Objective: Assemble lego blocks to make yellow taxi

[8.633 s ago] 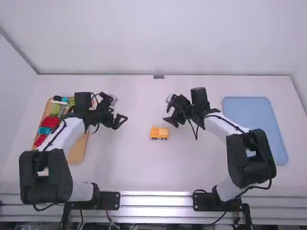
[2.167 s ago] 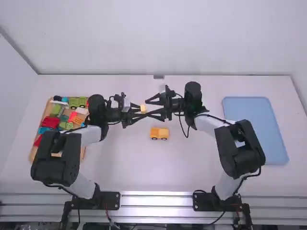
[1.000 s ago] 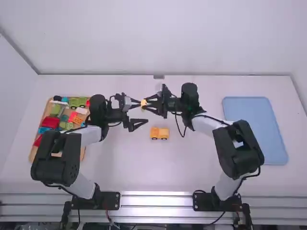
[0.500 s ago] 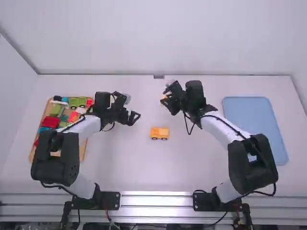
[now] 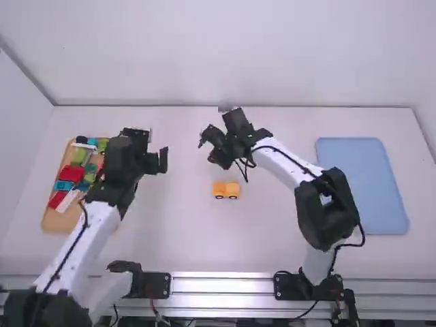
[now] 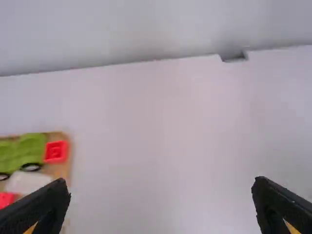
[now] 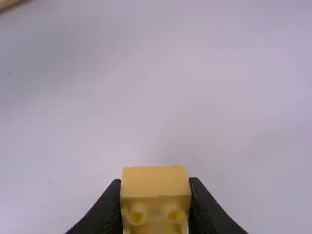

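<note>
left gripper [image 5: 157, 159] farther left, wide, empty; right gripper [image 5: 216, 154] tight around block [image 7: 155, 182]; car [image 5: 226, 189] crosswise

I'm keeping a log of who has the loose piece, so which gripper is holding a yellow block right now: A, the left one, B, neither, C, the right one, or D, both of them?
C: the right gripper has its fingers closed on opposite sides of a yellow block, while the left gripper stands open with nothing between its fingers.
</note>
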